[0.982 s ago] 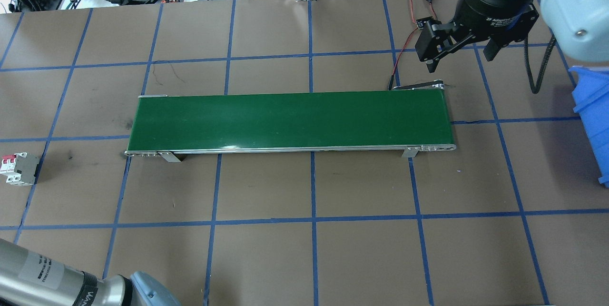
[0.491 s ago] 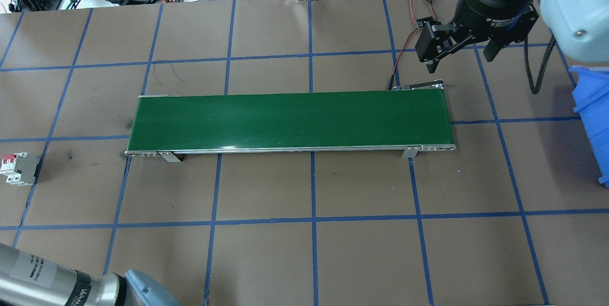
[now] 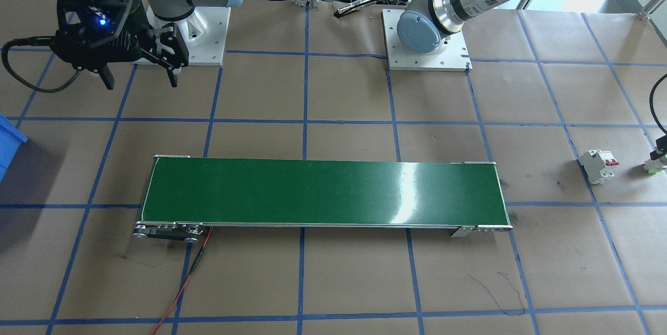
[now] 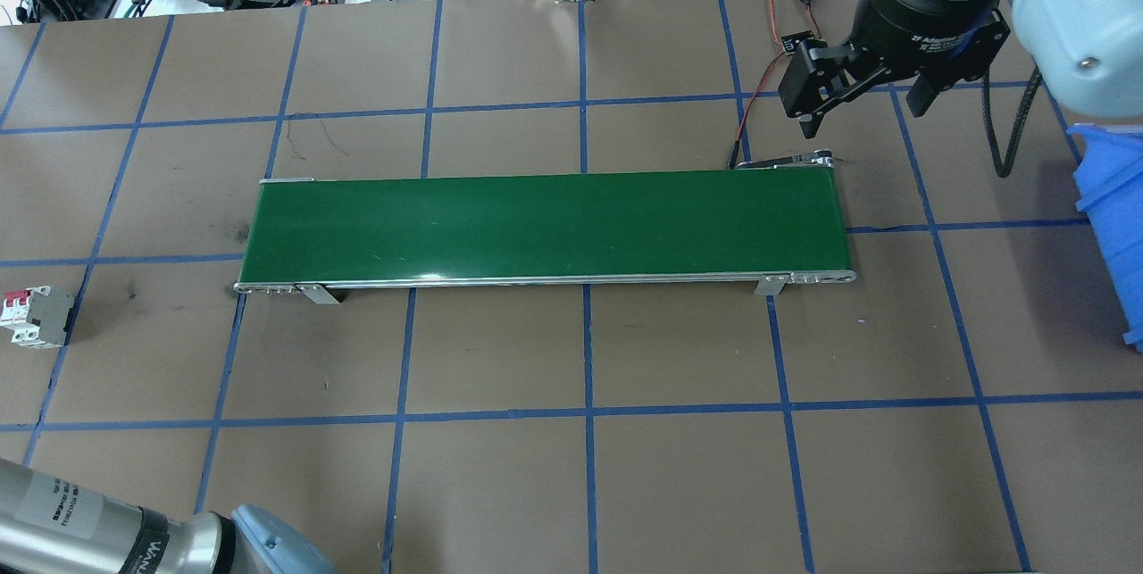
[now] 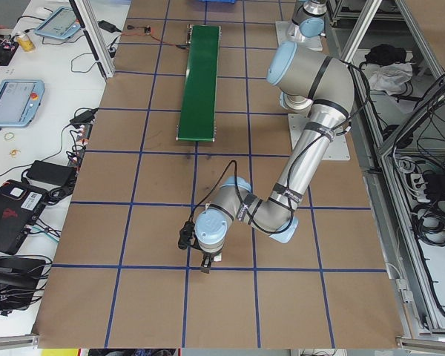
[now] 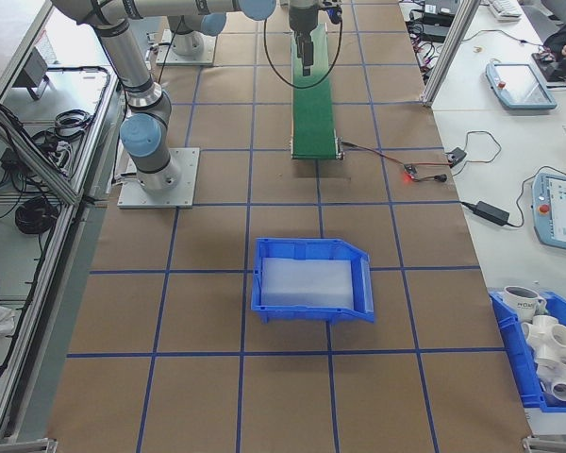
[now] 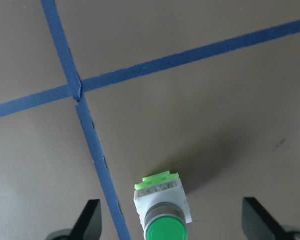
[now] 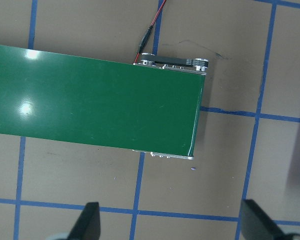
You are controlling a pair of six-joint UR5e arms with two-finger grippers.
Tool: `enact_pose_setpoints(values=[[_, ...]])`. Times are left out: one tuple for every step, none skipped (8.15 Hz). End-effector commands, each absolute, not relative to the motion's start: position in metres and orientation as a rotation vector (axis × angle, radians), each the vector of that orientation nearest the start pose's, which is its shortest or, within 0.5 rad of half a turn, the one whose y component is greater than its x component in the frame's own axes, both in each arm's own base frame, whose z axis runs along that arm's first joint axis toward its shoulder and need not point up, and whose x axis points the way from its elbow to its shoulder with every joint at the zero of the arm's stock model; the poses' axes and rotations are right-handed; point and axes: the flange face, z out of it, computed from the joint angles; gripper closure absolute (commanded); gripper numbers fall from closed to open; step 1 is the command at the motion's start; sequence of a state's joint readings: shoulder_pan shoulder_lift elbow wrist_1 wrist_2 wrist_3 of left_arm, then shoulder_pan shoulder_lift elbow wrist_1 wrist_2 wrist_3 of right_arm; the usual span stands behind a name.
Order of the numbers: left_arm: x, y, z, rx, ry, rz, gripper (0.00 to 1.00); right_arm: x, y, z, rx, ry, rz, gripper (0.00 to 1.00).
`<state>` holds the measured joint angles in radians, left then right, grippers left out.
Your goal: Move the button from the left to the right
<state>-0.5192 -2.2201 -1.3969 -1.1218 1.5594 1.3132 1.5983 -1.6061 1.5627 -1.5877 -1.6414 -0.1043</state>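
The button (image 7: 162, 207) is standing on the brown paper of the table (image 7: 200, 115) at the robot's far left, beyond the circuit breaker (image 3: 599, 165), well apart from the conveyor belt (image 4: 545, 226). In the left wrist view it is sitting between the spread fingers (image 7: 90, 220) of the left gripper (image 7: 172, 222), touching neither, just beside a strip of blue tape (image 7: 97, 160). Its green cap is facing up toward the camera, and the light green edge of its white base is pointing away from the gripper; its long axis appears to be running between cap and base, though the steep view is making this hard to confirm. The left gripper is hovering released, grasping nothing. The right gripper (image 4: 862, 96) is waiting released and empty above the belt's right end. Judged progress: nothing is moved yet; gripping, carrying and setting down to the right are all remaining
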Motion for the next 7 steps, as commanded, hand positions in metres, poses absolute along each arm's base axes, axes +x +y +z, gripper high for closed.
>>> enact_pose_setpoints(values=[[0.541,-0.463,0.212,0.43,3.152,0.012,0.03,0.14,-0.479,0.511,-0.208,3.206,-0.092,0.0],[0.541,-0.463,0.213,0.43,3.149,0.011,0.04,0.14,-0.479,0.511,-0.208,3.206,-0.092,0.0],[0.541,-0.463,0.211,0.43,3.152,0.015,0.04,0.14,-0.479,0.511,-0.208,3.206,-0.092,0.0],[0.542,-0.464,0.202,0.424,3.159,0.022,0.03,0.14,-0.479,0.511,-0.208,3.206,-0.092,0.0],[0.543,-0.464,0.198,0.412,3.163,0.029,0.03,0.14,-0.479,0.511,-0.208,3.206,-0.092,0.0],[0.543,-0.463,0.197,0.41,3.165,0.033,0.03,0.14,-0.479,0.511,-0.208,3.206,-0.092,0.0],[0.543,-0.463,0.197,0.403,3.164,0.037,0.02,0.14,-0.479,0.511,-0.208,3.206,-0.092,0.0]])
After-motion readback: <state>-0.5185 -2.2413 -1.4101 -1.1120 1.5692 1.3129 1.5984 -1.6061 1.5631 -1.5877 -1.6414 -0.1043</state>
